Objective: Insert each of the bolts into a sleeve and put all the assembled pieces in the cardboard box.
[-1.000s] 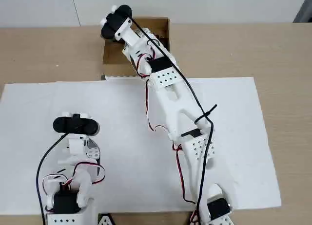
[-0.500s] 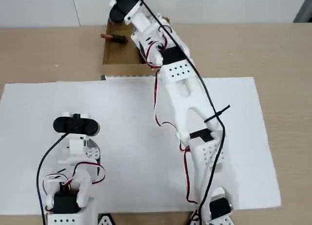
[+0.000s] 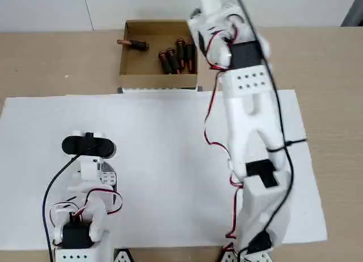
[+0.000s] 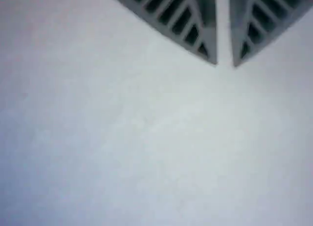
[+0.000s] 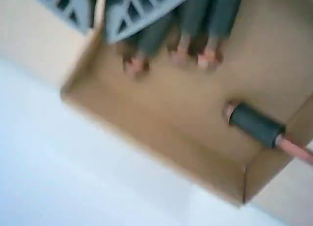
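Tabletop of pale wood fills the high view, and across its near part we see a white paper sheet spread flat. The right arm stretches from the near edge of the sheet far across it. Its wrist is out past the sheet, just beside the right wall of the cardboard box. The left arm sits folded low over the near left part of the sheet, well apart from the box.

The cardboard box stands open on the bare wood just beyond the far edge of the sheet. In it we find the assembled pieces, dark sleeves with copper bolt ends showing. Several lie side by side toward the right half of the box floor. A single piece lies apart from them by the far left corner, its copper end toward the left wall.

In the right wrist view the right gripper hangs over the box's rim beside the clustered pieces. Its fingers are drawn close, with a thin gap and nothing between them. The left gripper points at plain white paper. Its fingers are likewise narrow, a slim slit apart, and hold nothing.
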`<state>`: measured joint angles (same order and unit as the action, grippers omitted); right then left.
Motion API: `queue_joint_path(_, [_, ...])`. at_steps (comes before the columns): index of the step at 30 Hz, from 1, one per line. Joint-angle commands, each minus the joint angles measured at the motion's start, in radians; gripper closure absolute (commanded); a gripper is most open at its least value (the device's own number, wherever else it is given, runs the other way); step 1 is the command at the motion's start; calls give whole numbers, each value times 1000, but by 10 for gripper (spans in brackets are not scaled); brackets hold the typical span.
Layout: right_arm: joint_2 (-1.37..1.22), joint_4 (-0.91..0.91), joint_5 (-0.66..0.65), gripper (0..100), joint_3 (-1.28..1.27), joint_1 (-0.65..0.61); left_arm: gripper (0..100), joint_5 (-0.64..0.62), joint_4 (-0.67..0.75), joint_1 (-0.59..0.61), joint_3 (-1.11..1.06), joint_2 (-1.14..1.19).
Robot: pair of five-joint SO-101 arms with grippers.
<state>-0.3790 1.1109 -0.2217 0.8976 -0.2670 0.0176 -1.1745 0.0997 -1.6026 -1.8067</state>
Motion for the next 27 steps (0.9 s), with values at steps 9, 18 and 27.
queue_joint_path(9, [348,479,238,996,52,91,993,3,11,3,2,-9])
queue_joint_path(18, [573,588,292,996,-84,174,993,3,11,3,2,-9])
queue_joint_path(27, [877,421,302,996,-634,251,993,3,11,3,2,-9])
